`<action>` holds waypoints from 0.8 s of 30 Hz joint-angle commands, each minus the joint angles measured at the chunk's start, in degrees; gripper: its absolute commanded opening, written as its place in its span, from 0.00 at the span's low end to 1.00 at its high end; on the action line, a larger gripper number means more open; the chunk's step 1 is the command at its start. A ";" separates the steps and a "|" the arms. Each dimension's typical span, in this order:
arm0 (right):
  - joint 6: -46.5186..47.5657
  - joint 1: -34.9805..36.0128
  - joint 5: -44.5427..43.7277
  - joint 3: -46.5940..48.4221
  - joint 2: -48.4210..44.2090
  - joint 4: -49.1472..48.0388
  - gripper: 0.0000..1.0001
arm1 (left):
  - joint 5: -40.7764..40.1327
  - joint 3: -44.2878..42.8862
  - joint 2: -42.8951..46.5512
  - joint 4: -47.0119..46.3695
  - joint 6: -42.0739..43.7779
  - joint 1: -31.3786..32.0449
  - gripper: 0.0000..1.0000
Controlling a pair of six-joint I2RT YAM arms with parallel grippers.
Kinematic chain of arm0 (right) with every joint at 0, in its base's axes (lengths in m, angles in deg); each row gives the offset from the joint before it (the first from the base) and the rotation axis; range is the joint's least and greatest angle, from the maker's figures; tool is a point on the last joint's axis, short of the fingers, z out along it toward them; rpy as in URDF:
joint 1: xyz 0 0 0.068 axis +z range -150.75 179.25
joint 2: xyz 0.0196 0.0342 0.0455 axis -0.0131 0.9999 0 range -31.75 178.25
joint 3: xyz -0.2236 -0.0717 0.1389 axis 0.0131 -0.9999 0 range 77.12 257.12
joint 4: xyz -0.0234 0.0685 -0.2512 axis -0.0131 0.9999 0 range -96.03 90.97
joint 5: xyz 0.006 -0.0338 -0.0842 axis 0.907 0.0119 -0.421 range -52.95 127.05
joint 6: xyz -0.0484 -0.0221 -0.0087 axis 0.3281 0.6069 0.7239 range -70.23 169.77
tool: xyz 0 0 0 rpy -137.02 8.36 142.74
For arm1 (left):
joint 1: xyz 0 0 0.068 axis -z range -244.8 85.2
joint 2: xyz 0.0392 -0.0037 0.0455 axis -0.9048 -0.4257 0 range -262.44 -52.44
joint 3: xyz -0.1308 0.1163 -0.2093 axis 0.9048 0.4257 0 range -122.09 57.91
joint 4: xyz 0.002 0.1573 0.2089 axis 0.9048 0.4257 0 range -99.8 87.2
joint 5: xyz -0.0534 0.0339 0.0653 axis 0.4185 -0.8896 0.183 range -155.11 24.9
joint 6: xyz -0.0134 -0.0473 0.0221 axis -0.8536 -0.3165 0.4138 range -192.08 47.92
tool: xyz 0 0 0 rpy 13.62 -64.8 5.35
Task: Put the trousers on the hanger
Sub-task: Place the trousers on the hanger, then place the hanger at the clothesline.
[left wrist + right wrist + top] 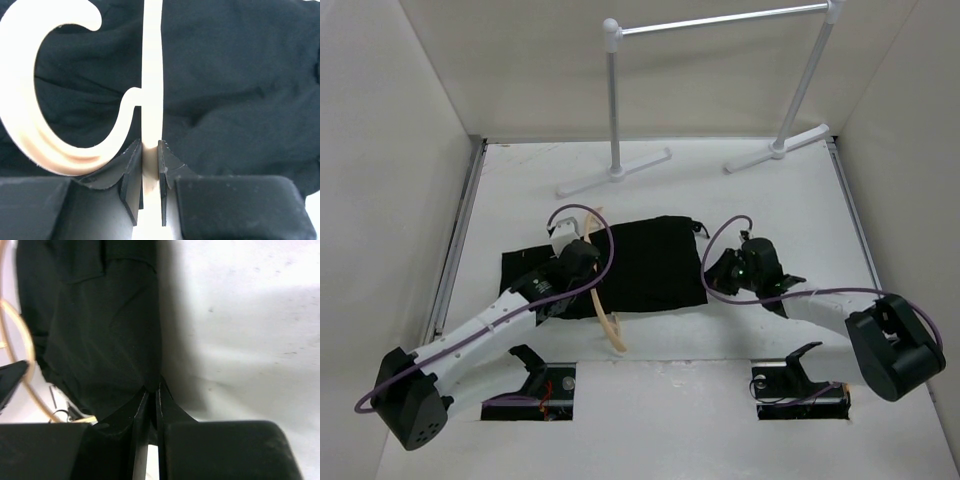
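The black trousers (650, 262) lie flat on the white table. The light tan wooden hanger (605, 310) lies across their left part, one end sticking out over the near table. My left gripper (582, 258) is shut on the hanger's bar (151, 100), with the hook (30, 125) curving to the left in the left wrist view. My right gripper (716, 272) is at the trousers' right edge and is shut on the black cloth (100, 340); the fabric edge sits pinched between the jaws. The hanger's curve (20, 335) shows at the left of the right wrist view.
A white-and-silver pole rack (720, 20) stands at the back, its feet (615, 172) (778, 150) on the table behind the trousers. White walls close in the left, right and back. Two black mounts (545, 385) (800, 385) sit at the near edge.
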 commanded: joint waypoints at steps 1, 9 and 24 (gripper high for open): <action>1.02 -0.16 -1.92 0.35 1.38 -0.37 0.18 | -2.77 -5.70 -0.03 0.54 1.60 1.67 0.02; 2.33 0.10 -2.80 2.80 -4.76 4.72 0.69 | -5.66 -13.26 -1.44 -0.70 1.69 7.56 0.02; 9.54 3.69 -0.97 30.12 -29.48 30.66 0.30 | -9.28 -45.77 -11.01 8.09 11.70 13.27 0.02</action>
